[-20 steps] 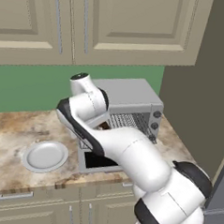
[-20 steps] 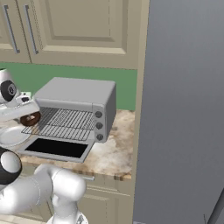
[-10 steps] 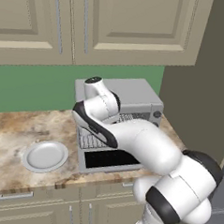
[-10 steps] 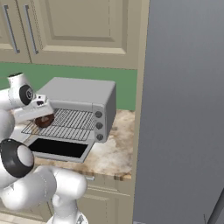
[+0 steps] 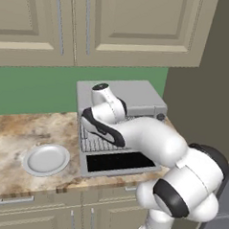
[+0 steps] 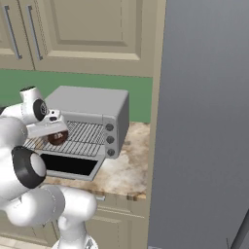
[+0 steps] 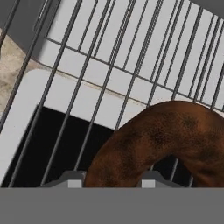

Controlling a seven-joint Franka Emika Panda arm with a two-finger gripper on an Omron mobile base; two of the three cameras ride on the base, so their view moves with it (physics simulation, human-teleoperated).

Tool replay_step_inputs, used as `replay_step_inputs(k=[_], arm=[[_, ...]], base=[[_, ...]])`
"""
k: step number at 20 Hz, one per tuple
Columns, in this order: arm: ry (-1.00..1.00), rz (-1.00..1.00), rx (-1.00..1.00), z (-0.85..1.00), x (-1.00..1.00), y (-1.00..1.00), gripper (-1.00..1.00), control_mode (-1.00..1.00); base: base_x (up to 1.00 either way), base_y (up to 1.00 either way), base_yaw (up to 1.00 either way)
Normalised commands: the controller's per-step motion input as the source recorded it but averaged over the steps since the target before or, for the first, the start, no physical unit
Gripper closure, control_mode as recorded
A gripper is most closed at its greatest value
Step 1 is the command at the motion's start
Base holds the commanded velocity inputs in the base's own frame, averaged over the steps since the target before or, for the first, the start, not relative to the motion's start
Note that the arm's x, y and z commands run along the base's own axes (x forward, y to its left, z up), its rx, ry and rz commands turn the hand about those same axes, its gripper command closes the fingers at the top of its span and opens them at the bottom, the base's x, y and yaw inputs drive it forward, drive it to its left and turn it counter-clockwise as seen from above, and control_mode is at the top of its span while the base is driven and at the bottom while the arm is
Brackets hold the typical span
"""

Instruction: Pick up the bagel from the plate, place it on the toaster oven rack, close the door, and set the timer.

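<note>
The dark brown bagel (image 7: 166, 140) hangs just above the silver toaster oven rack (image 7: 131, 57), held in my gripper (image 7: 111, 181), whose tips close on its near edge. From the right base view the gripper (image 6: 56, 134) holds the bagel (image 6: 58, 140) over the left part of the rack (image 6: 90, 138), at the front of the oven cavity. The door (image 6: 70, 165) lies folded down and open, black glass facing up; it also shows in the left base view as the door (image 5: 120, 162). The plate (image 5: 46, 159) sits bare on the counter, left of the oven.
The grey toaster oven (image 6: 92, 102) has its knobs (image 6: 110, 140) on the right front panel. A tall grey appliance wall (image 6: 204, 121) stands close on the right. Beige cabinets (image 5: 93, 24) hang above. Marbled counter (image 5: 19, 130) lies left of the oven.
My arm has swung right from near the plate to the oven front, carrying the bagel over the rack. The grip on the bagel has stayed the same.
</note>
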Motion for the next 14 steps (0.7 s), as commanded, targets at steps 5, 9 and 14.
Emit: replay_step_inputs(k=[5,9,14], arm=[[-0.01,-0.03,0.00,-0.15,0.24,0.00,-1.00,-1.00],[-0.05,0.00,0.00,0.00,0.00,0.00,-1.00,-1.00],[-0.18,0.00,0.06,0.52,-0.76,0.00,-1.00,-1.00]], base=[[0.00,0.00,0.00],[0.00,0.00,0.00],[0.00,0.00,0.00]])
